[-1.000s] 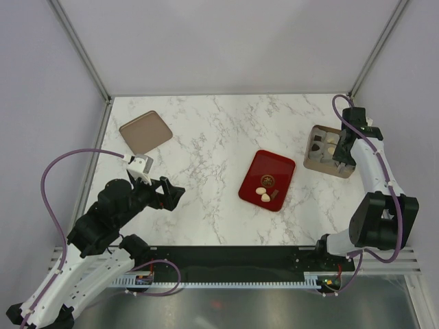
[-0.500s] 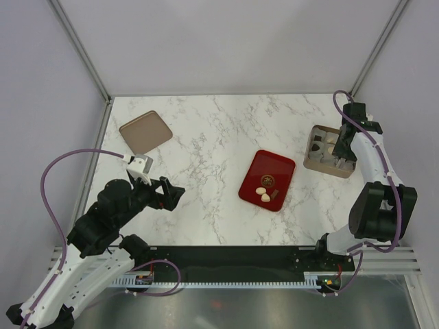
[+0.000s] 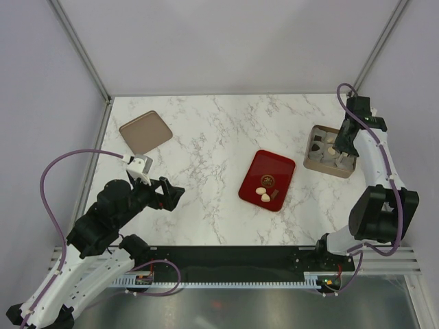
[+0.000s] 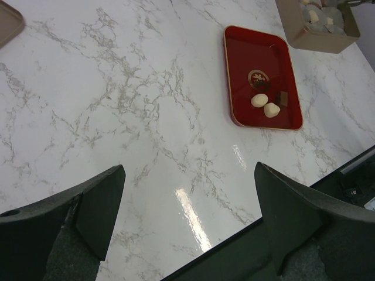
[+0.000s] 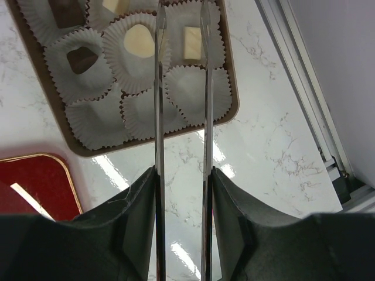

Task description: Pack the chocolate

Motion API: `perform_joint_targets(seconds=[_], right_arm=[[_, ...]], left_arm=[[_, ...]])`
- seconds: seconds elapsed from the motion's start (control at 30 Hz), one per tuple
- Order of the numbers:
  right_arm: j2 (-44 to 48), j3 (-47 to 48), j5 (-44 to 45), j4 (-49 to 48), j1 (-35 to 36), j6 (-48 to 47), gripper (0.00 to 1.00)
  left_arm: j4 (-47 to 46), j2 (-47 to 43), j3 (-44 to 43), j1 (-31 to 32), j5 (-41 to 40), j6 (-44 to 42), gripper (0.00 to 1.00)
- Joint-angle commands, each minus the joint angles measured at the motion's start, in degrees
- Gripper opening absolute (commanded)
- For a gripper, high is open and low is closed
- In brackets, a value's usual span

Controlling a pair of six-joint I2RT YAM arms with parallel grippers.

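Note:
The red tray (image 3: 276,164) lies right of the table's centre. It holds two cream chocolates (image 3: 263,194), a dark round one (image 3: 268,181) and a dark rectangular one (image 3: 274,194). The left wrist view shows them too: cream (image 4: 259,100), dark rectangular (image 4: 283,98). The tan box (image 3: 312,163) of white paper cups is at the right. Its cups hold a cream round chocolate (image 5: 139,41), a cream rectangular one (image 5: 191,42) and a dark heart-like one (image 5: 82,58). My right gripper (image 3: 341,145) (image 5: 181,12) hovers over the box, its jaws slightly apart and empty. My left gripper (image 3: 169,195) (image 4: 187,193) is open and empty over the near left table.
A tan lid (image 3: 145,131) lies at the far left; its corner also shows in the left wrist view (image 4: 7,22). Several box cups are empty (image 5: 196,88). The table's right edge and frame rail (image 5: 304,88) run close to the box.
My right gripper has shifted a little toward the far right over the box. The left arm and the chocolates on the tray have not moved.

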State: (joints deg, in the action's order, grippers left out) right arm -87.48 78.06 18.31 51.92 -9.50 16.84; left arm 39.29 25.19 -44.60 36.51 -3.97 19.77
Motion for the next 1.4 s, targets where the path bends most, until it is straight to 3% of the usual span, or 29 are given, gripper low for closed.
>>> perform_joint_targets(seconds=[0.0,0.13,0.47,0.63,0.83,1.1,1.37], right_arm=[[5.03,2.71,-3.87,1.17,1.14,0.74,0.48],[7.94,0.96,-7.23,1.69,7.37,0.83,0.48],[14.61,-7.48,-11.28,2.84,36.7,1.26,0.48],[18.21,-11.17,-10.92,3.01,44.2,2.58,0.48],[21.29,-13.46,-7.41,6.7,45.62,8.46,0.49],[27.1,-16.8,-4.95,11.62,45.53,9.7,0.52],[30.09,-19.08,-10.65,12.94,45.62,10.23,0.52]], left_arm=[[-1.32,-0.14,0.39,0.31,-0.69,0.53,1.0],[-1.32,-0.23,0.3,0.31,-1.22,0.53,1.0],[-0.88,-1.28,0.3,0.31,-3.59,0.88,1.0],[-0.62,-0.93,0.13,0.31,-5.17,1.24,1.0],[0.0,-0.93,0.04,0.23,-6.93,1.85,1.0],[0.44,-1.11,-0.05,0.31,-7.99,2.2,1.0],[0.35,-1.28,-0.14,0.31,-7.81,2.2,1.0]])
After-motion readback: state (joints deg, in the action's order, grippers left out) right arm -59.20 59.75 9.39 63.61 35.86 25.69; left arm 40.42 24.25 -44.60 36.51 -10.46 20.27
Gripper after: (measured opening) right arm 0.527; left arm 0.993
